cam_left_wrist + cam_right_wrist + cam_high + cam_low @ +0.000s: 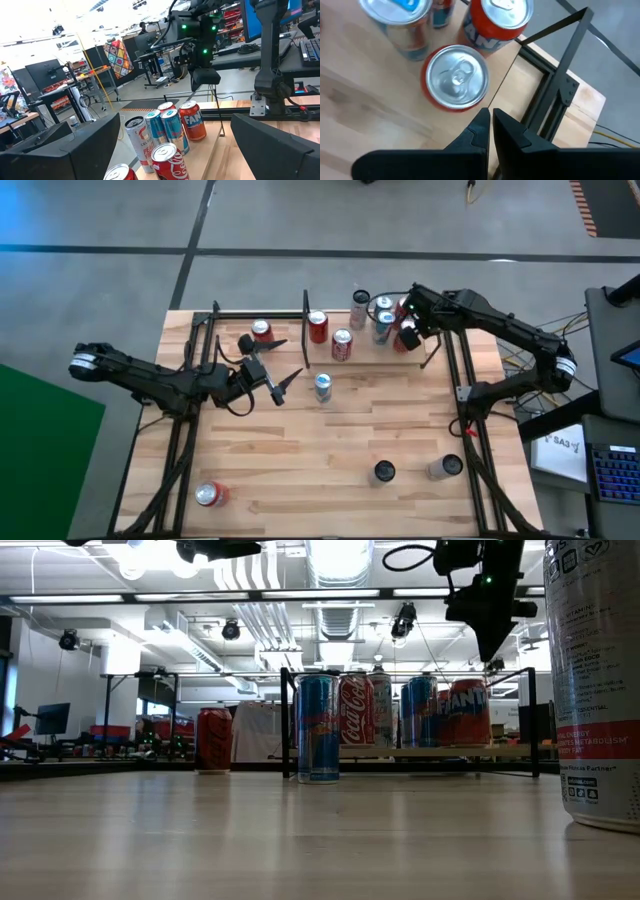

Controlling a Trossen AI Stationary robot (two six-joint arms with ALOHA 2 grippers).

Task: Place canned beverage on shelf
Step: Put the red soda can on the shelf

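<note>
Cans crowded on the shelf (425,362) at twelve to one o'clock; both grippers empty.

Seen from above: right gripper (408,326) hovering over the shelf's one-o'clock corner, above a red can (405,337); left gripper (284,378) near the surface (340,440) centre, pointing two o'clock toward the shelf cans. Shown only by the right wrist camera: fingers pressed together, holding nothing, just beside a silver-topped red can (456,78) and the black corner post (559,75). Shown only by the left wrist camera: fingers (80,145) spread wide, nothing between, facing the can cluster with the Fanta can (192,120). Shown only at table height: blue can (319,728) standing upright, apart from the shelf row behind. Visible from above: stray cans at five o'clock (384,472) and seven o'clock (209,494).
</note>
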